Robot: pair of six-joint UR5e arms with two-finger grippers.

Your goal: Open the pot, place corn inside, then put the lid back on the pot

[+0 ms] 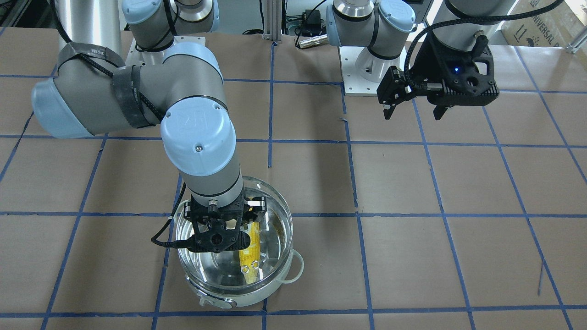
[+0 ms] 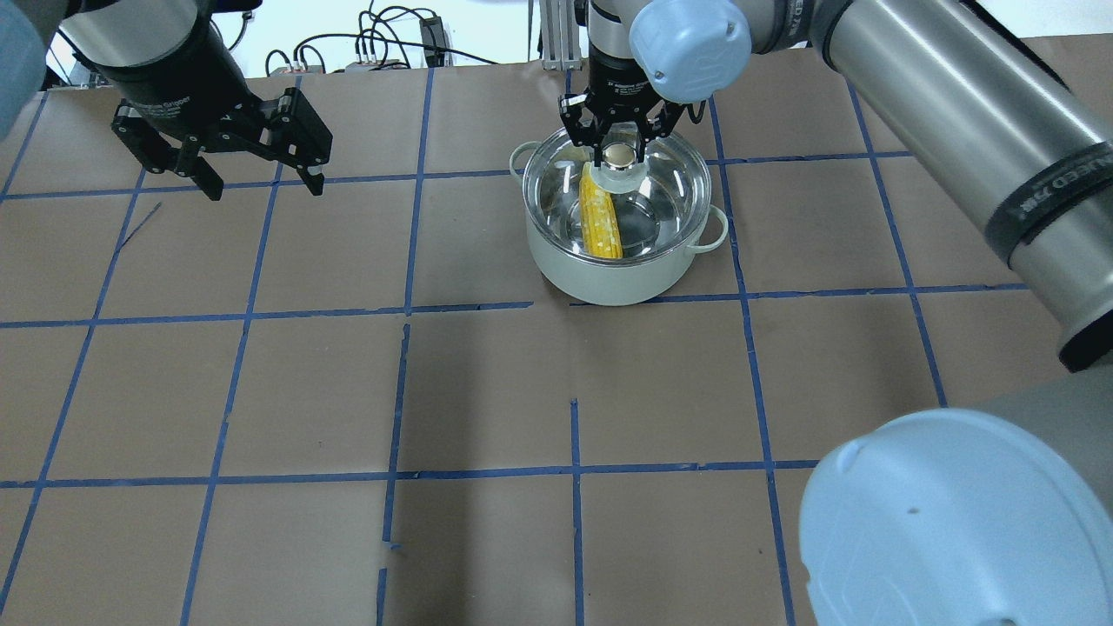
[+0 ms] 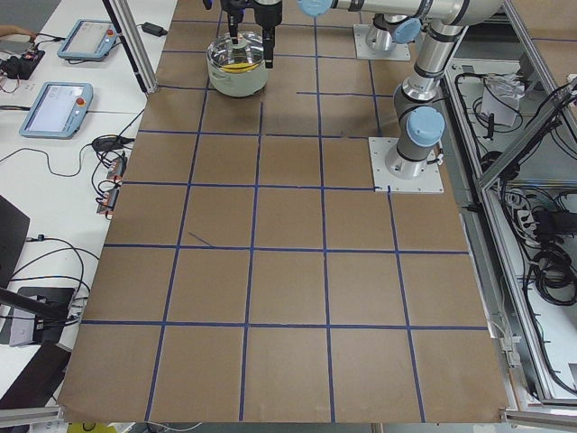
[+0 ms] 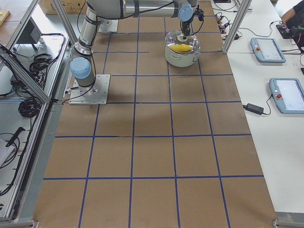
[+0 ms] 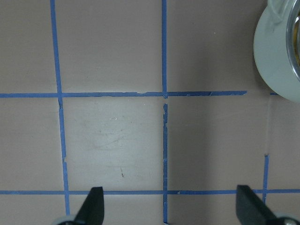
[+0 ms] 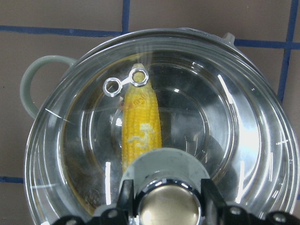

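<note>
Lid (image 6: 225,117) pinched at its central knob (image 6: 171,208) by the right gripper (image 2: 619,149), one finger close against each side, pale disc just beneath. Looks seated on the rim of the pot (image 2: 609,283), or only just off it; cannot tell which from these views. Through the glass, the corn cob (image 6: 138,131), lying on the pot floor, tip toward the two small vent rings (image 6: 124,82), wholly below the rim. Pot on the brown paper table (image 2: 487,391), over a blue tape line, loop handles out to either side. Judged as the last step: lid back on. To do it well: check for an even seat of the steel rim all round before letting go; lower straight, no tilt and no sideways drag, for fear of sliding the pot on the paper; spread the fingers only with the weight off them, then lift straight up, clear of the knob. Left gripper (image 2: 265,187) not needed for this: spread wide, holding nothing, hovering over bare paper well apart from the pot. Writing: "UNIVERSAL" on the cardboard box (image 1: 541,20) beyond the table edge by the left arm; an embossed mark, seemingly UR, on the blue joint cap (image 1: 192,121); white lettering on the left wrist and on the dark arm band too small or skewed to read.
</note>
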